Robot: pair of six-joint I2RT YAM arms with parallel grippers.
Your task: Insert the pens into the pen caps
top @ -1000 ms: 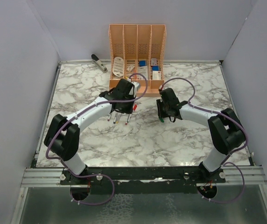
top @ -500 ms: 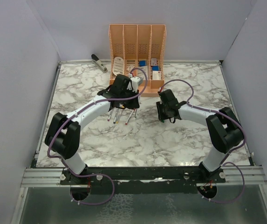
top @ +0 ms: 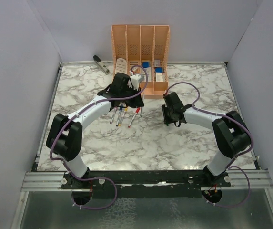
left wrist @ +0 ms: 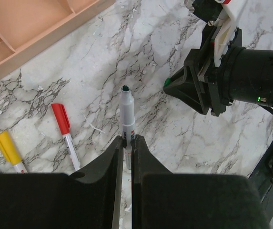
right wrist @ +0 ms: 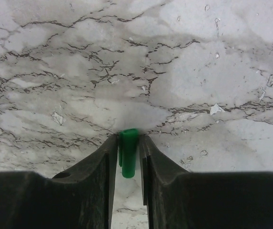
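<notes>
- The left claw (left wrist: 126, 139) is nearly shut, pinching the rear end of a silver pen (left wrist: 126, 112); most of the pen sticks out past the fingertips, and its bare dark-green tip points away from the claw.
- In the top view this claw (top: 126, 90) hangs just in front of the peach organiser (top: 140, 36), close to its front edge.
- The right claw (right wrist: 127, 137) is closed on a green cap (right wrist: 128, 155); the cap sits lengthwise between the 2 fingers, 1 end just past the fingertips.
- This claw (top: 169, 116) is in front of the organiser, a little beyond its right corner, low over the marble table (top: 79, 90).
- From the left wrist, the pen's tip and the green cap (left wrist: 166, 82) are near each other but apart.
- A red-capped pen (left wrist: 62, 129) and a yellow-capped pen (left wrist: 8, 150) lie on the table in front of the organiser, beside each other and not touching.
- A grey stapler (top: 100, 63) lies left of the organiser.
</notes>
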